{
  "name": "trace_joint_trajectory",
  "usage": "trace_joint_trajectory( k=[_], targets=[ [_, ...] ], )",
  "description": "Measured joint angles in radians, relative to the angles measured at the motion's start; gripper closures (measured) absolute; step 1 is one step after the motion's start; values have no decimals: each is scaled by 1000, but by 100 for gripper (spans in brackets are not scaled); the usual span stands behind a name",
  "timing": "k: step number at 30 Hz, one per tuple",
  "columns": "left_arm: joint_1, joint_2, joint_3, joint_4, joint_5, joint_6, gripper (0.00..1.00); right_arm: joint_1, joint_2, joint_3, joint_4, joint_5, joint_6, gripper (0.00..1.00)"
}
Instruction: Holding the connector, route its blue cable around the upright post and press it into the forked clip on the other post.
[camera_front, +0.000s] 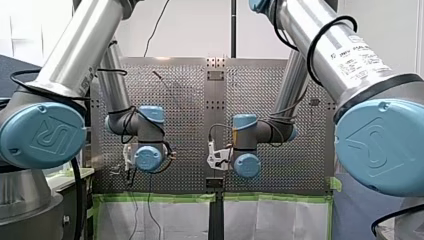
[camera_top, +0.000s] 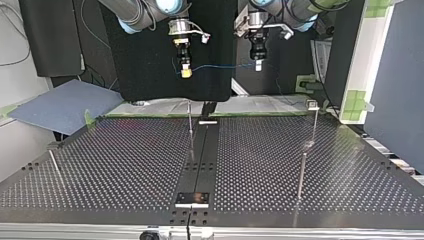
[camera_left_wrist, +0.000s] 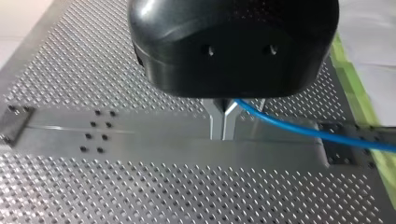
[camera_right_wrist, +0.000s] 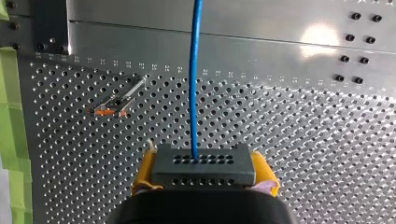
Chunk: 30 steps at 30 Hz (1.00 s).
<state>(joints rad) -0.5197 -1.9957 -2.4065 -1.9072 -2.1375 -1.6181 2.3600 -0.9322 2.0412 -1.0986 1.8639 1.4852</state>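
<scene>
Two robot arms hang high above a perforated metal tabletop (camera_top: 125, 165), with a thin blue cable (camera_top: 220, 66) stretched nearly level between them. My right claw (camera_top: 185, 71) is closed on the connector (camera_right_wrist: 203, 165), a dark grey block clamped at its ends between yellow pads (camera_right_wrist: 145, 169), so the cable leaves its face freely, straight ahead. My left claw (camera_left_wrist: 223, 122) pinches the cable itself a way along, its metal fingers (camera_left_wrist: 215, 125) shut together on it. That second grip likely keeps the span taut and steerable instead of sagging. Neither cable nor connector touches anything below. In the top view, a slim upright post (camera_top: 190, 132) stands near the middle of the tabletop's far side. A second post (camera_top: 314, 125) stands toward the view's right; its small pale head may be the forked clip but is too small to confirm. Routing has not begun, and both claws seem held high to clear the post tips.
</scene>
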Motion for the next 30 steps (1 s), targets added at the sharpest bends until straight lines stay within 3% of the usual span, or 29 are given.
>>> trace_joint_trajectory(
  k=[21,25,30],
  targets=[
    [17,-1,-5,-4,3,2,98,1,2,-2,1,2,2,100],
    [32,6,-9,9,19,10,98,23,24,-23,24,24,24,100],
    [49,46,-8,-7,60,-6,98,67,43,-67,67,67,67,100]
  ],
)
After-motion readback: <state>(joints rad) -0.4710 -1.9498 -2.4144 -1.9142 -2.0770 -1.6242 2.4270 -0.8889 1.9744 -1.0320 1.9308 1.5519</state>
